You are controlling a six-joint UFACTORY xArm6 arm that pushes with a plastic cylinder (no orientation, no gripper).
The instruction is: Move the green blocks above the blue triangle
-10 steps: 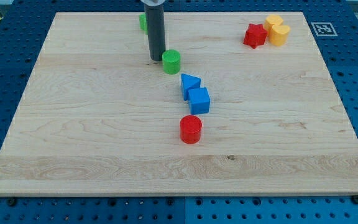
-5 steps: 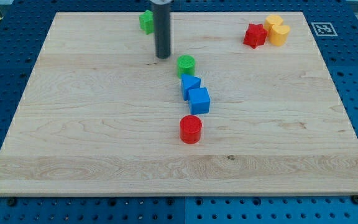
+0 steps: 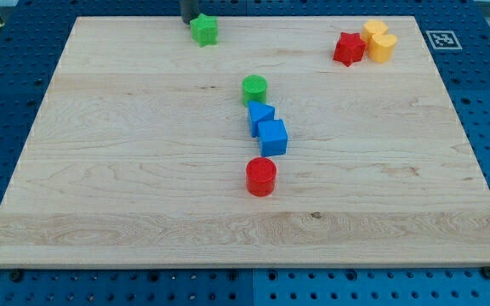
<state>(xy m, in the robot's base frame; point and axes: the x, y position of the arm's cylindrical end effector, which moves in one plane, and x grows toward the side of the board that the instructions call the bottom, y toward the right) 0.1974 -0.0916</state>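
Note:
A green cylinder stands just above the blue triangle, almost touching it. A blue cube sits against the triangle's lower right. A green star-shaped block lies near the board's top edge, left of centre. My tip is at the top edge, just to the upper left of the green star, close to it; only the rod's lowest part shows.
A red cylinder stands below the blue cube. A red star-shaped block and two yellow blocks cluster at the top right. The wooden board rests on a blue perforated table.
My tip pushed the green cylinder right to above the blue triangle, then left it and moved up and left to the top edge beside the green star.

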